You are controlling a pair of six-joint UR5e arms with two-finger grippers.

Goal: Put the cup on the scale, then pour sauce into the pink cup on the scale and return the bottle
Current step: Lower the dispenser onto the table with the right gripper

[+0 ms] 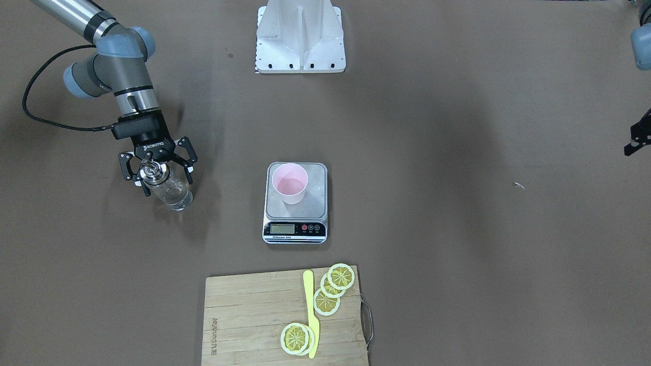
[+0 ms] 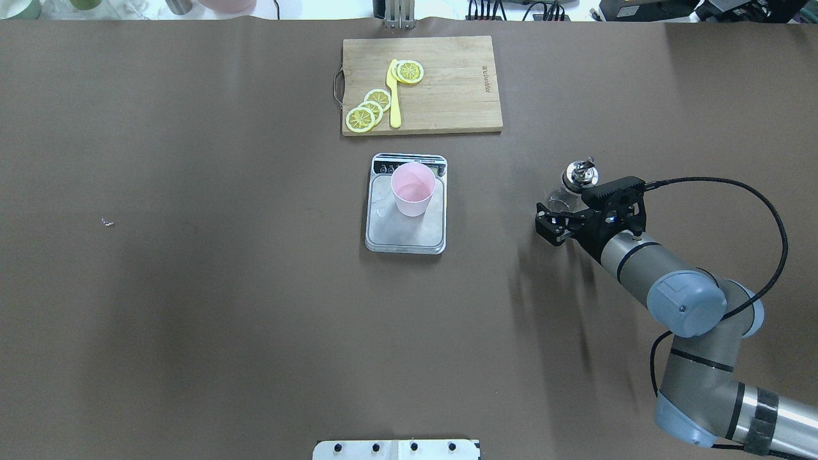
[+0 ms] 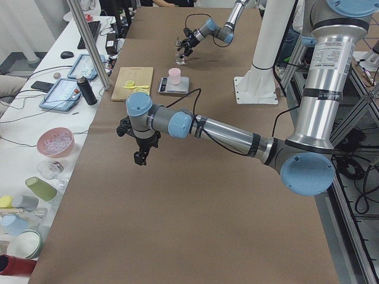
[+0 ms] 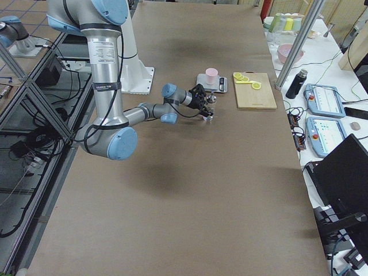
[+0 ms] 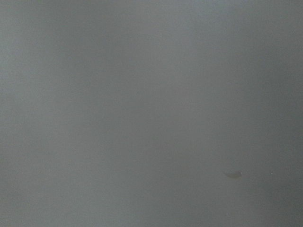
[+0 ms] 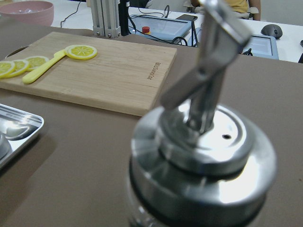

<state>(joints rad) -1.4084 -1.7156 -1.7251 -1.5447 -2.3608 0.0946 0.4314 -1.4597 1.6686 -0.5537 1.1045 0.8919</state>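
Pink cup (image 1: pixel 290 184) stands upright on the steel plate of the digital scale (image 1: pixel 316 204), mid-worktop, near the plate's middle. Glass bottle (image 1: pixel 173 192) with metal pour spout stands on the worktop (image 1: pixel 457 254), well apart from the scale. Right pincer (image 1: pixel 168 185) is spread wide, its fingers on either side of the bottle. Left pincer (image 3: pixel 140 158) hangs above bare worktop; spread cannot be told. Beyond the scale: wooden cutting board (image 1: pixel 254 315) with lemon slices (image 1: pixel 341 276) and a yellow knife (image 1: pixel 310 310).

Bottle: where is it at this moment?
In the overhead view the bottle is on the table's right side, roughly level with the scale but well apart from it. The open right pincer straddles its metal cap.
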